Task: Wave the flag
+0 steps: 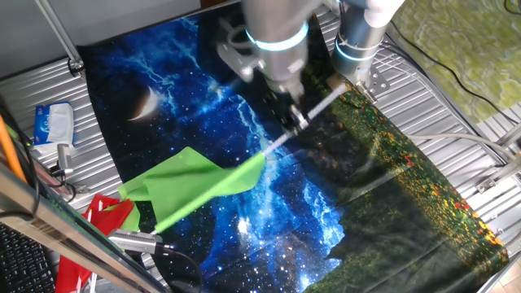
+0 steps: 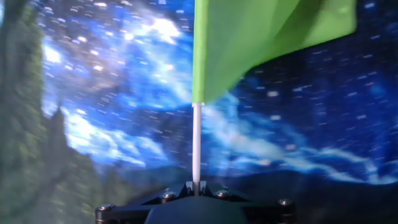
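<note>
- A starry blue night-sky printed mat (image 1: 203,122) covers the ribbed metal table (image 1: 456,106).
- The two-finger gripper (image 1: 295,119) clamps the thin white stick of the lime-green cloth flag (image 1: 195,185), held above the mat.
- The waving appears underway; next, a sideways swing with the grip kept firm.

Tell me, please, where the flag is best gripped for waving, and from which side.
Grip the flag on its thin white stick, at the bare end away from the cloth. The gripper already holds it there, coming from above across the stick, so the green cloth hangs free above the starry mat.
</note>
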`<state>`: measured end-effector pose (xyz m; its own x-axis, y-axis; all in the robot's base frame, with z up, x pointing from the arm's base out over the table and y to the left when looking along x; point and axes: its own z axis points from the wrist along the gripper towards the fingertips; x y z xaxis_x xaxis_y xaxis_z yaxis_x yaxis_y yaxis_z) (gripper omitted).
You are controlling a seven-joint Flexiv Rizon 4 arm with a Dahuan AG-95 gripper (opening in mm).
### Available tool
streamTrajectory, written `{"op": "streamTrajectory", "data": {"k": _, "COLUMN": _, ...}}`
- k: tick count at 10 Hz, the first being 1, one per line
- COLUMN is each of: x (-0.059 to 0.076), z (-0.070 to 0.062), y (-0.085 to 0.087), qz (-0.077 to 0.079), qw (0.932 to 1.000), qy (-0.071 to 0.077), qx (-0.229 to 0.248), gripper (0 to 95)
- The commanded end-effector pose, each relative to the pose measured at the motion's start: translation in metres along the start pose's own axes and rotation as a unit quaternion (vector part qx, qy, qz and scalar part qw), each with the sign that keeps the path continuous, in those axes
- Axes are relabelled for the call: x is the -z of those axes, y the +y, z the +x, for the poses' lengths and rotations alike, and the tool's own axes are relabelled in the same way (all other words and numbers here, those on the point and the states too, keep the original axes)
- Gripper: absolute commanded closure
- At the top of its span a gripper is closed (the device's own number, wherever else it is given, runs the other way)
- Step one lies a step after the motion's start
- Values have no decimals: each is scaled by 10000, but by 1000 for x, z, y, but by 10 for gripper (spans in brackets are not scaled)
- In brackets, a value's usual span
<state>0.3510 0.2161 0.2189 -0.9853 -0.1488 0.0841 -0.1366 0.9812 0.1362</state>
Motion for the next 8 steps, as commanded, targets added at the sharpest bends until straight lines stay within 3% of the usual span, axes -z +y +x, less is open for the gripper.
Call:
{"op": "streamTrajectory", "data": {"k": 1, "x": -5, "z": 3, "y": 23, "qz": 15, "qw": 9998, "qy": -47, "qx": -198, "gripper": 950}}
{"op": "streamTrajectory", "data": {"k": 8, "x": 3, "z": 6, "y": 13, "qz": -15, "qw": 9998, "qy": -161, "qx": -140, "gripper": 950}}
